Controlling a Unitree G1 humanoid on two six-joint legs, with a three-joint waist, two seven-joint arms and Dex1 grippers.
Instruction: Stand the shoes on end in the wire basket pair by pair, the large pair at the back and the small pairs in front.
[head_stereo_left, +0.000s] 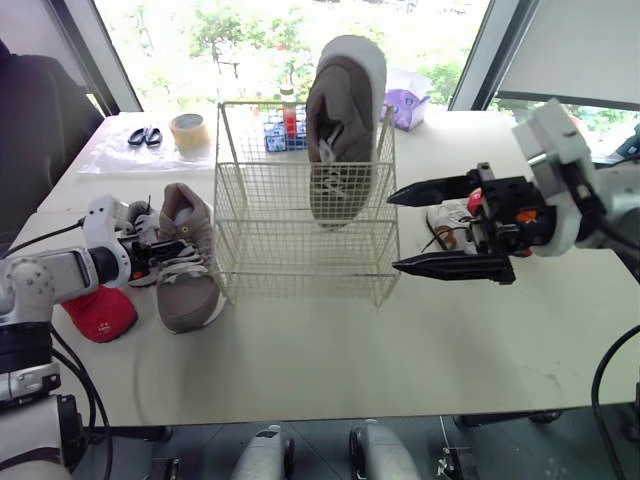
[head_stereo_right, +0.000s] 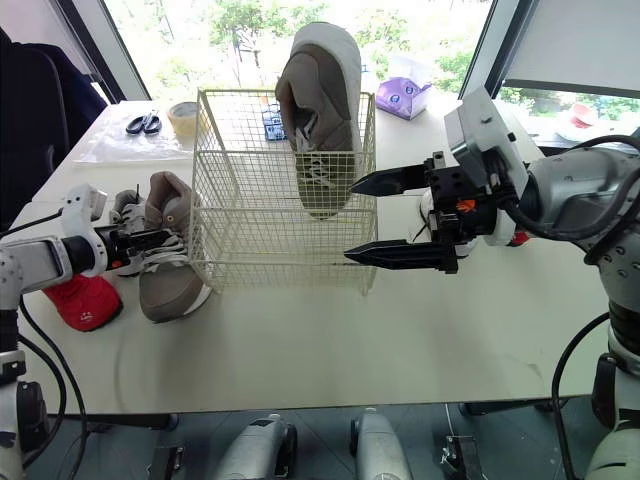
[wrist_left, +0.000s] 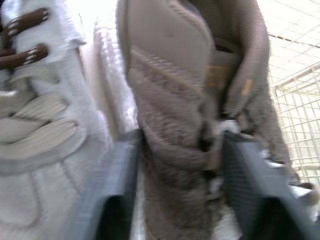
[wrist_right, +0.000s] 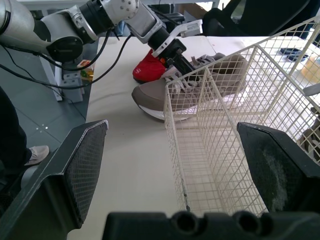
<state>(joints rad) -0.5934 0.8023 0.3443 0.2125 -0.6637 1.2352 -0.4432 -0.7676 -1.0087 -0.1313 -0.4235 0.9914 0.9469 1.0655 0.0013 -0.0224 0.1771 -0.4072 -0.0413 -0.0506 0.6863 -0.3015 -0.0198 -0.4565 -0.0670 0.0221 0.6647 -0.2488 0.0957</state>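
Wire basket (head_stereo_left: 300, 250) sits mid-frame, one tan shoe (head_stereo_left: 340, 140) standing on end in its back right part. Second tan shoe (head_stereo_left: 190, 270) lies flat left of the basket, left gripper (head_stereo_left: 150, 250) closing on its side by the laces. Right gripper (head_stereo_left: 393, 231) sits centre-right, jaws wide apart.

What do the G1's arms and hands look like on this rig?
Left arm and right arm: white and grey shells, with black cables trailing off. Left hand and right hand: two black tapered fingers each, and the right's have cross-hatched pads. An orange mark sits on the right hand's black base.
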